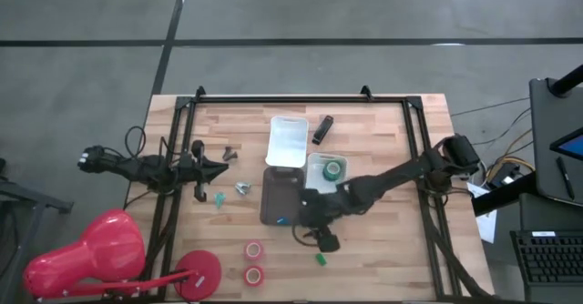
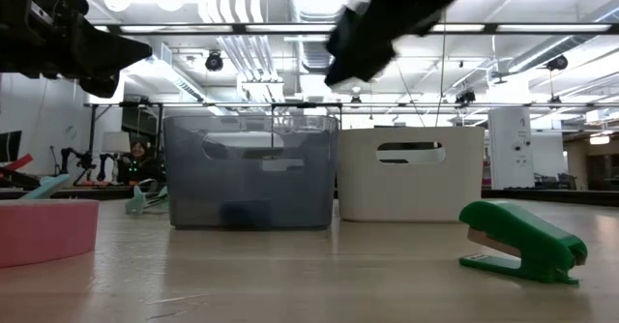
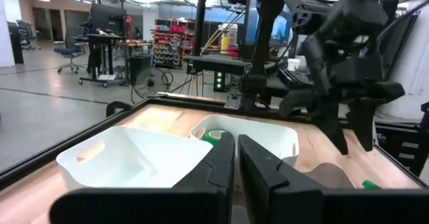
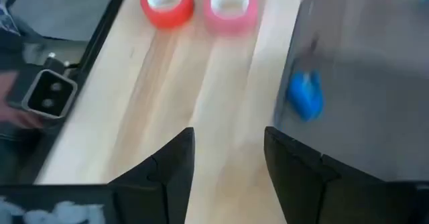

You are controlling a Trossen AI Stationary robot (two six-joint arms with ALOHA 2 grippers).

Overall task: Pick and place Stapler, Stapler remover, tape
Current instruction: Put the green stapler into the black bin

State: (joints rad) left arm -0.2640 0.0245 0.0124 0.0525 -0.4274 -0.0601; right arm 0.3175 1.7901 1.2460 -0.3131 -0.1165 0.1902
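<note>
Blue item [image 4: 305, 95] in grey tray [image 4: 375, 63]: blurred, kind unclear.
Red tape roll [image 2: 44, 228]: cut by low view's left edge.
Small dark items [image 1: 228, 154] near worktop's left edge: too small to identify.

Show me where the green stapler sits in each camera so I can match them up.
High view: green stapler on bare wood near the front edge, just beyond the right gripper.
Low view: lower right, on the tabletop.
Left wrist view: probably the green sliver at lower right.
Right wrist view: not in it.
Shared landmark: the dark grey bin, beside the stapler.
</note>
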